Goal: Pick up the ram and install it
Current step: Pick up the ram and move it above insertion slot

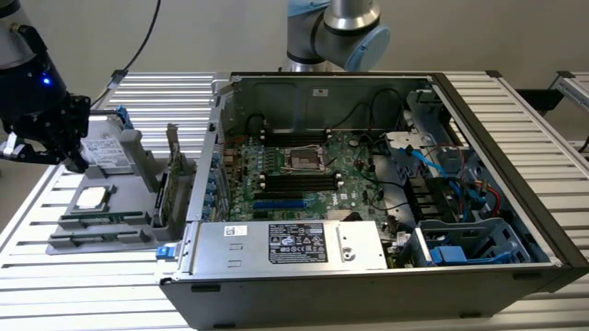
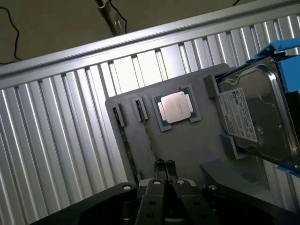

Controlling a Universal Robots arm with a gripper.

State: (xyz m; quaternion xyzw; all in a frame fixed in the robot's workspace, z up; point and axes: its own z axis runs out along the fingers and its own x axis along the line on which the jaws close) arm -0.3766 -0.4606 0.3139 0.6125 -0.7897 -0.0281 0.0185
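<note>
Ribbed worktop [image 2: 56, 131] of bare, pale metal slats with a dull sheen. Matt grey plastic holder tray [image 2: 187, 145]. Processor [image 2: 176, 108] with a smooth, satin silver metal lid. Hard drive [image 2: 262, 93] in glossy silver metal with a white paper label, in a blue plastic bracket [image 2: 286, 47]. Dark, matt claw [image 2: 164, 165].

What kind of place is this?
Probably a robot lab's workbench for building computers: a robot arm, an open computer case on a slatted metal table, and a gray tray of parts.
</note>
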